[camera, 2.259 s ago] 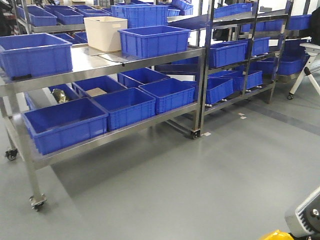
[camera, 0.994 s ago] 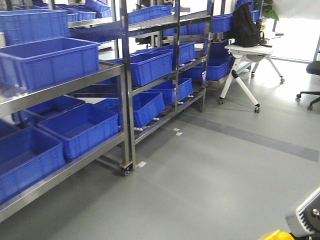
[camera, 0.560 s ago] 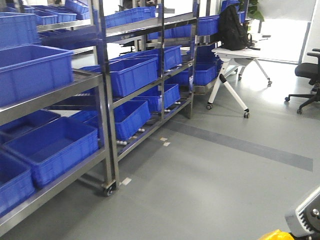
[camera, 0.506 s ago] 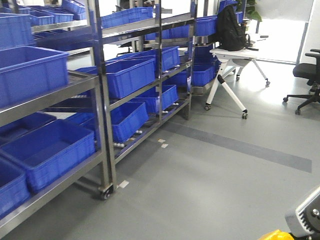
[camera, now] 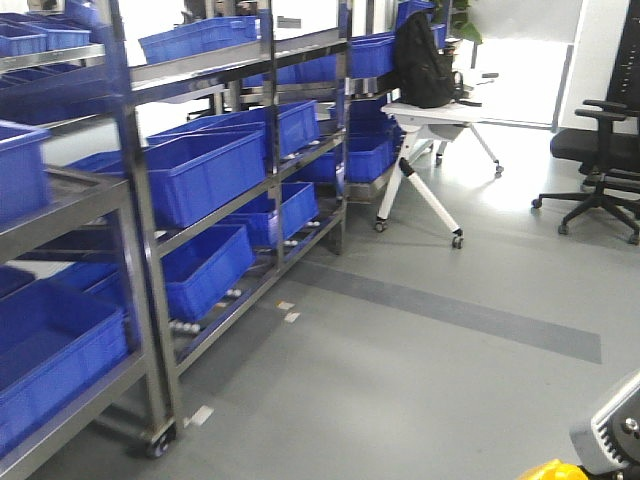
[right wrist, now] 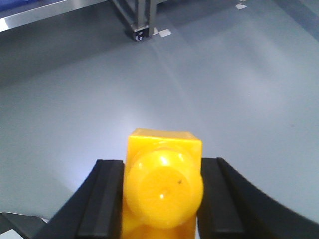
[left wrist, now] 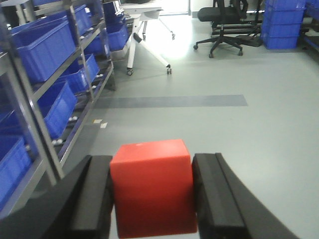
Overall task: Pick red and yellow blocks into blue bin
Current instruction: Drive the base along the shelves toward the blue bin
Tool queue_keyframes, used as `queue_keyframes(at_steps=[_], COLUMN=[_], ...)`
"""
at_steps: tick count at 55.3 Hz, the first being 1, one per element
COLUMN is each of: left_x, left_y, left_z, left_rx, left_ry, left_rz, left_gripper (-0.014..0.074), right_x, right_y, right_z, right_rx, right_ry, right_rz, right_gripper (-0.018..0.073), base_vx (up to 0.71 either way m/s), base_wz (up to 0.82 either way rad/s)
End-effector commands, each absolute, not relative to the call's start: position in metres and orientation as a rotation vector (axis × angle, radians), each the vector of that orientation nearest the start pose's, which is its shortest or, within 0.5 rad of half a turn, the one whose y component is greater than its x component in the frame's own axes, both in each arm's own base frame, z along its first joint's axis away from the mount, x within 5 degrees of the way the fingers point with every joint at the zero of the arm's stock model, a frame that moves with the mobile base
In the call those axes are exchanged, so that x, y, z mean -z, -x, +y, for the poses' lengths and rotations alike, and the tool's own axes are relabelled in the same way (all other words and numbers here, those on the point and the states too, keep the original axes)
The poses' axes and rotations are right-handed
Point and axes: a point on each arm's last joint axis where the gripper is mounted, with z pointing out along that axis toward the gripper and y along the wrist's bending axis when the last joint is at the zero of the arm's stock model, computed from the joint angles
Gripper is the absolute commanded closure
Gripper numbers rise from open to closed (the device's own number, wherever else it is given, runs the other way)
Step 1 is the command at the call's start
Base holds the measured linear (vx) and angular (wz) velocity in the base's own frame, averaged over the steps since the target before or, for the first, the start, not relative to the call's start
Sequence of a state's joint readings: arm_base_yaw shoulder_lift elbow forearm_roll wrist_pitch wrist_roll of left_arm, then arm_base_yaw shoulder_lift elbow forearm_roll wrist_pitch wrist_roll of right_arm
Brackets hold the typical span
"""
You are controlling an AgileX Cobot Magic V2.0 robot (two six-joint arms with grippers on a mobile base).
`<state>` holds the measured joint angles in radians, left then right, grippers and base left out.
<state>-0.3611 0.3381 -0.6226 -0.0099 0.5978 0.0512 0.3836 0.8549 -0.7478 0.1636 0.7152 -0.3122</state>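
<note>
Far left, your front view: steel shelving racks loaded with ribbed blue crates, standing on grey floor. Centre: black backpack on white wheeled surface. Right: black office chair.

Your left gripper: closed on red cube, both fingers pressed against its sides; cube held above floor, racks to its left.

Your right gripper: clamped on yellow brick, round stud facing camera, bare floor below, rack foot near top edge.
</note>
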Motion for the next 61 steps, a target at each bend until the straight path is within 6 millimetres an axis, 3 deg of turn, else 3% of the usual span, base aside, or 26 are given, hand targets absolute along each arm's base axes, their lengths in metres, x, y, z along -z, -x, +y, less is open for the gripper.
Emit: queue_keyframes(at_steps=[1,61], left_x=[-0.3592,-0.3592], left_y=[-0.0582,-0.0582], left_z=[-0.0229,-0.0229], left_rx=[0.249,0.249], left_ry=[-0.348,-0.348], left_rz=[1.667,1.667], left_gripper=[0.0314,0.0314], right_x=[-0.3329,-0.3329], right_y=[-0.1502,-0.1502], right_z=[0.0705,0.0705], right_rx=[-0.221,-0.221], right_ry=[0.673,0.673], right_rz=[2.099,2.099], right_gripper=[0.0295,0.0295], base_vx=[0.42,0.39], base_wz=[-0.18,-0.05])
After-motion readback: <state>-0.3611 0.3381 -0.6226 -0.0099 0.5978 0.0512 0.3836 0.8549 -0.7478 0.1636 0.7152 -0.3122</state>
